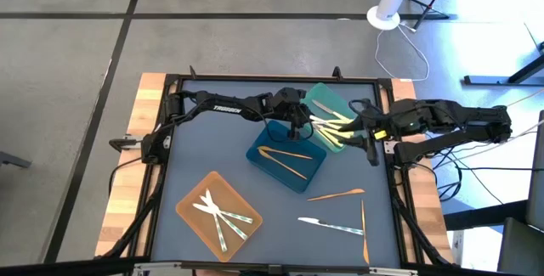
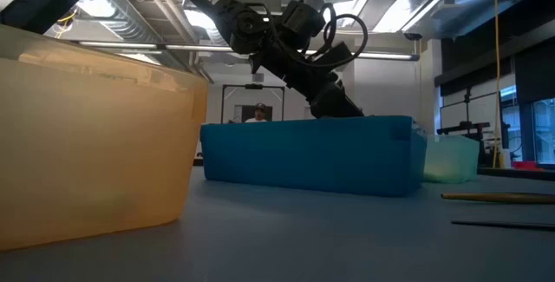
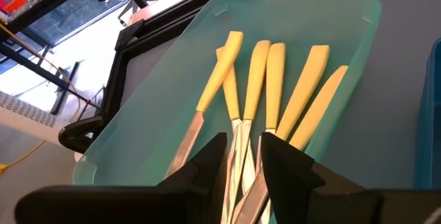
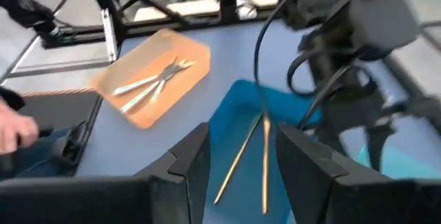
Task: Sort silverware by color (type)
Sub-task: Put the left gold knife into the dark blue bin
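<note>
The blue tray (image 1: 285,167) sits just below the left gripper (image 1: 297,128) and holds two orange pieces (image 1: 287,154). The teal tray (image 1: 325,99), between both grippers, holds the yellow pieces (image 3: 265,79). The orange tray (image 1: 197,193), well away from both, holds the white pieces (image 1: 219,212). The left gripper hovers at the teal tray's edge, fingers (image 3: 207,165) slightly parted, grasping nothing. The right gripper (image 1: 361,132) moves beside that tray, fingers (image 4: 189,156) apart, empty. Loose pieces (image 1: 336,195) lie on the table (image 1: 183,132).

Grey tiled floor (image 1: 76,47) with dark seams. White fan base (image 1: 384,17) on floor, cable trailing. Ceiling strip lights (image 2: 408,9) on. Wood table edge (image 1: 136,123).
</note>
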Controlling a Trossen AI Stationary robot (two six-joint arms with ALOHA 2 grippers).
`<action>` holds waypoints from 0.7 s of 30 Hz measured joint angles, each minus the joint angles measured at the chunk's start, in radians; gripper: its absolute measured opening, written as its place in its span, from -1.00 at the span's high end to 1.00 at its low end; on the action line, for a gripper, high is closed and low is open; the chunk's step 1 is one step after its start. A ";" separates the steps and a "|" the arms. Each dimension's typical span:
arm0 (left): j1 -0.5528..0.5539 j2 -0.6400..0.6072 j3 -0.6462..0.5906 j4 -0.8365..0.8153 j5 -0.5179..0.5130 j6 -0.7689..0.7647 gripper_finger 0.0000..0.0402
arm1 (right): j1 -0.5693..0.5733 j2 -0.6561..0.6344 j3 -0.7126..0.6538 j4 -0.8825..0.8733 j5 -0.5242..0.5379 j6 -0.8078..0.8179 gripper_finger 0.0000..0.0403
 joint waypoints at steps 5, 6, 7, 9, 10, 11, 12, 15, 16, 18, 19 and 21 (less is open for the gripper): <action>0.000 0.000 0.000 0.000 0.000 0.000 0.58 | 0.000 0.012 0.000 -0.050 -0.024 0.070 0.26; 0.000 0.000 0.000 0.000 0.000 0.000 0.58 | 0.000 0.017 0.000 -0.060 -0.024 0.080 0.26; 0.000 0.000 0.000 0.000 0.000 0.000 0.58 | 0.000 0.025 0.000 -0.070 -0.026 0.086 0.26; 0.000 0.000 0.000 0.000 0.000 0.000 0.58 | 0.000 0.042 0.000 -0.080 -0.039 0.096 0.26; 0.000 0.000 0.000 0.000 0.000 0.000 0.58 | 0.000 0.052 0.000 -0.086 -0.046 0.102 0.26; 0.000 0.000 0.000 0.000 0.000 0.000 0.58 | 0.000 0.064 0.000 -0.093 -0.053 0.104 0.26; 0.000 0.000 0.000 0.000 0.000 0.000 0.58 | 0.000 0.077 0.000 -0.095 -0.069 0.104 0.26; 0.000 0.000 0.000 0.000 0.000 0.000 0.58 | 0.000 0.113 0.000 -0.094 -0.122 0.104 0.26; 0.001 0.000 0.000 0.000 0.000 0.000 0.58 | 0.000 0.124 0.000 -0.093 -0.144 0.104 0.26; 0.001 0.000 0.000 0.000 -0.001 0.000 0.58 | 0.001 0.144 0.000 -0.095 -0.177 0.105 0.26; 0.001 0.000 0.000 0.000 -0.002 0.000 0.58 | 0.004 0.154 0.000 -0.095 -0.184 0.104 0.26; 0.001 0.000 0.000 0.000 -0.004 0.000 0.58 | 0.029 0.168 0.000 -0.097 -0.184 0.104 0.26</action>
